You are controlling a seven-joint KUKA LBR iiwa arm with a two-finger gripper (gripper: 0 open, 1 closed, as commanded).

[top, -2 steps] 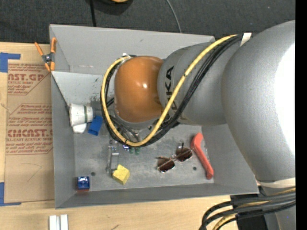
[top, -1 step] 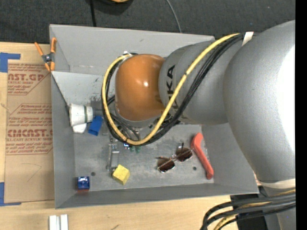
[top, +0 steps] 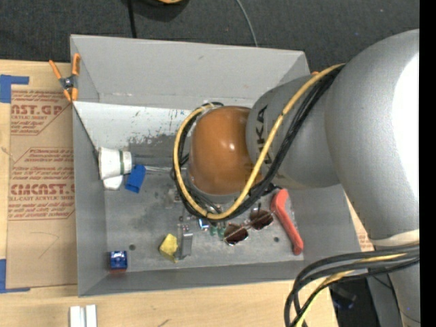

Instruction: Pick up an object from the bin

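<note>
open floor of the bin (top: 133, 218) just left of the yellow block (top: 168, 245) (widest gap). obstacles: blue cube (top: 118, 260) lower-left, white bulb (top: 114, 166) w/ blue block (top: 136, 178) upper-left, sunglasses (top: 246, 225) & red tool (top: 288, 220) right, arm's orange cover (top: 219, 157) above.

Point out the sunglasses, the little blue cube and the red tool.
sunglasses (top: 236, 234): camera view, on one brown lens.
little blue cube (top: 118, 259): camera view, its top face.
red tool (top: 291, 227): camera view, mid-handle.
</note>
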